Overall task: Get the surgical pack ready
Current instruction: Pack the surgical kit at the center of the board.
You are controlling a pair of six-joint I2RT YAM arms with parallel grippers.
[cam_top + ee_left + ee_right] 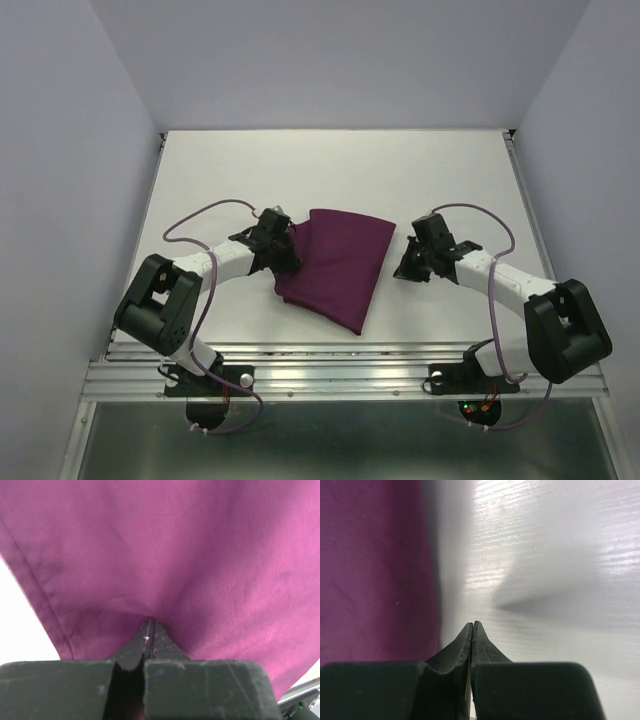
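Surgical pack (338, 268), a large deep-purple matte fabric cloth, lay against my left pincer (151, 624), which pinched its fabric, likely to fold it; my right pincer (472, 625), closed and empty, had it just leftward.

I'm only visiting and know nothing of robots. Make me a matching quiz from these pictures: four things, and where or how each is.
Things:
1 large deep-purple fabric cloth
2 left gripper
3 right gripper
4 white table

States:
A shut, empty, above bare table
B lying between the arms
C shut on the cloth
D carrying the cloth

Pairs: 1-B, 2-C, 3-A, 4-D
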